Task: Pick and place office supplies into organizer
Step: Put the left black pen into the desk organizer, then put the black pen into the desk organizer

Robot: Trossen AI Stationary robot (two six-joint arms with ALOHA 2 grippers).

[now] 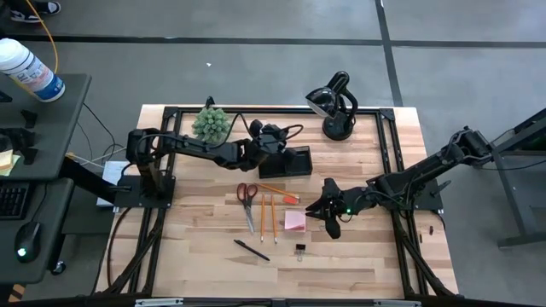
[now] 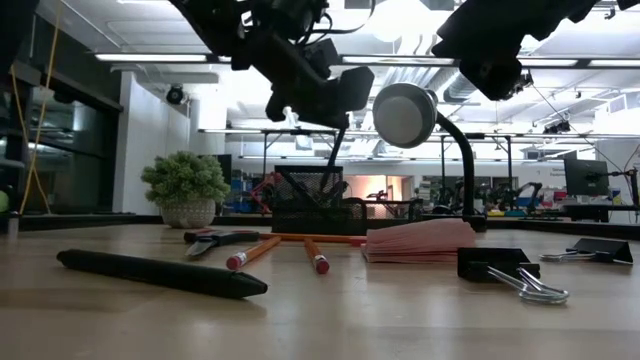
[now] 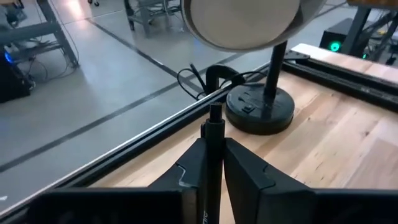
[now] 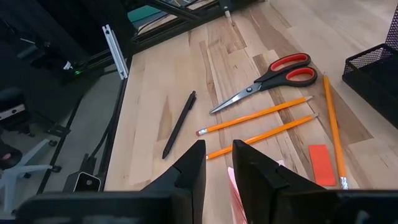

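organizer (image 1: 294, 162): black mesh tray | pen (image 3: 214, 163): black, upright between left pincer (image 3: 214, 180) fingers

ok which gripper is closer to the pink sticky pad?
Right. The right gripper hovers just beside the pink sticky pad; the left gripper is farther off, over the organizer, holding a pen.

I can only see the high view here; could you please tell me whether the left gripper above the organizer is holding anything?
Observer: Yes. The left wrist view shows a black pen standing upright, pinched in the left gripper.
Operator: Thank you. Is the right gripper carrying something too?
Observer: No. In the right wrist view the right gripper is open with nothing between its fingers; it hangs above the pink sticky-note pad.
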